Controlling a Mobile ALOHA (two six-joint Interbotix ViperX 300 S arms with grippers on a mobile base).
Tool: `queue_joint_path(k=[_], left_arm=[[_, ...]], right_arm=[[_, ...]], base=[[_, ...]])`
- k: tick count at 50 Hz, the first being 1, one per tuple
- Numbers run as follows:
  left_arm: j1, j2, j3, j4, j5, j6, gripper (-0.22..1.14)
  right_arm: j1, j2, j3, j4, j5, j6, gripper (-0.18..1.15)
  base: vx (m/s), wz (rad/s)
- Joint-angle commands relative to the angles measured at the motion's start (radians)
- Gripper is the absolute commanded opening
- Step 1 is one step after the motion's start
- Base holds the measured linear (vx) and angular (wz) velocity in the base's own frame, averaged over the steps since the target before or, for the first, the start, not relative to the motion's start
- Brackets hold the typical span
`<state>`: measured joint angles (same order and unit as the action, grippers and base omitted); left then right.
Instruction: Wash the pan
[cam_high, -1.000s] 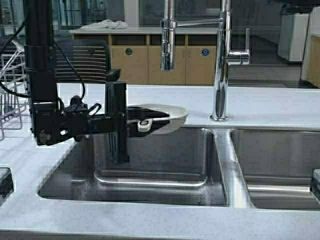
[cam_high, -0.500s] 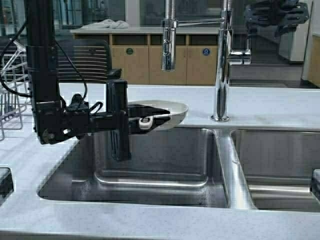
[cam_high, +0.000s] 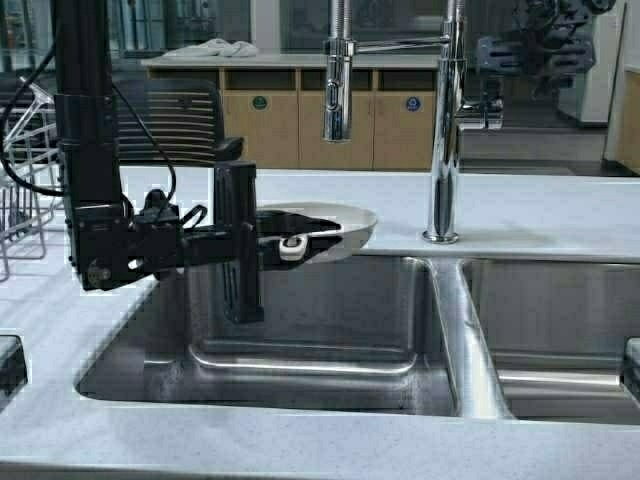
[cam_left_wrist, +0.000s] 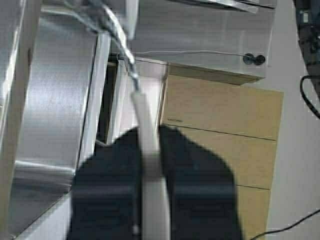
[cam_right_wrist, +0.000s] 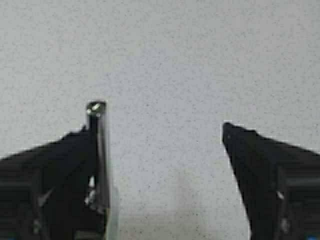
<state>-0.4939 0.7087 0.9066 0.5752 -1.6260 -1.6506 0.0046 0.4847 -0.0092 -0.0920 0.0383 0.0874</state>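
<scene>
Since a second ago, the right end effector (cam_high: 540, 45) is appearing at the upper right of the high view, dropping from the top edge toward the chrome lever of the tall faucet (cam_high: 478, 112); a moment before that it was out of sight. Meanwhile the left end effector (cam_high: 268, 243) is drifting only slightly rightward with the small, shallow, round cream pan (cam_high: 330, 228), which is hanging level at centre frame, above the back rim of the left stainless steel sink basin (cam_high: 300, 330) and just below the chrome spray head (cam_high: 336, 90). That reads as the water being about to be turned on, with the pan under the spout.

In the left wrist view, the dark fingers (cam_left_wrist: 105, 200) are pressing together on the pale handle (cam_left_wrist: 150, 170). In the right wrist view, the right end effector (cam_right_wrist: 160, 165) is standing spread wide over the speckled pale desk (cam_right_wrist: 165, 60), gripping nothing, with a slim chrome rod (cam_right_wrist: 97, 150) lying against one finger.
</scene>
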Motion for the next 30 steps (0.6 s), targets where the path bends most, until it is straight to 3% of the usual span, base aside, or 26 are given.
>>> queue_joint_path(k=[1, 20, 30], left_arm=[[-0.002, -0.020, -0.011, -0.002, -0.018, 0.008, 0.02], [-0.002, -0.015, -0.021, -0.002, -0.018, 0.005, 0.02], [-0.002, -0.011, -0.023, -0.002, -0.018, 0.005, 0.02]], right_arm=[[-0.038, -0.005, -0.051, 0.018, -0.002, 0.025, 1.03], [-0.187, -0.028, 0.014, 0.051, 0.015, 0.112, 1.03], [-0.186, -0.103, 0.055, 0.063, 0.012, 0.106, 1.03]], base=[[0.00, 0.00], [0.00, 0.00], [0.00, 0.02]])
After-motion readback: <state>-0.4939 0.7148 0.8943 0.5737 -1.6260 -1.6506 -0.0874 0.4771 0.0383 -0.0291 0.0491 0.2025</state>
